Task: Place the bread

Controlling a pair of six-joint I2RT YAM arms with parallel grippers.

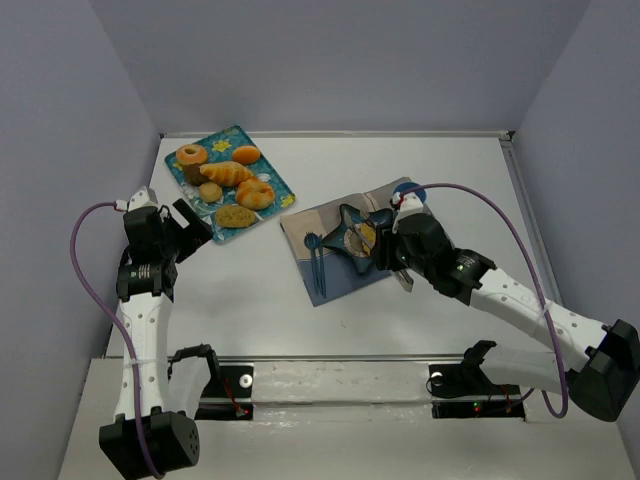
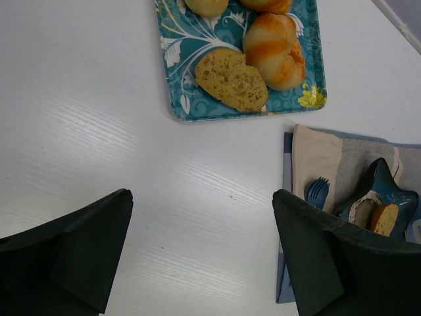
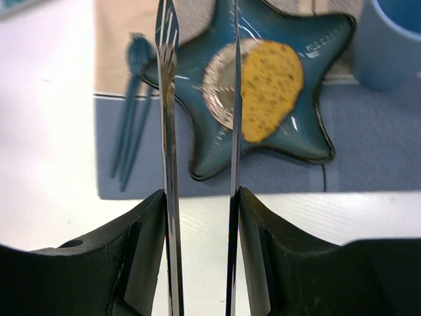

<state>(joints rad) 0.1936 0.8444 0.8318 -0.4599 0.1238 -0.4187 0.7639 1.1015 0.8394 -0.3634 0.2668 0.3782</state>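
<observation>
Bread (image 3: 273,89) lies flat in the middle of the star plate (image 3: 200,155). Right gripper (image 3: 200,194) sits over the plate, jaws pinching metal tongs (image 3: 166,99). Left gripper (image 2: 200,197) has its jaws spread wide, well left of the plate.

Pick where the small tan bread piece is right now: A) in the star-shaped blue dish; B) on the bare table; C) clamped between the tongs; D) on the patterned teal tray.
A: the right wrist view shows the bread lying flat in the star-shaped dish, while the tongs held by the right pincer have their blades apart and grip nothing.
</observation>
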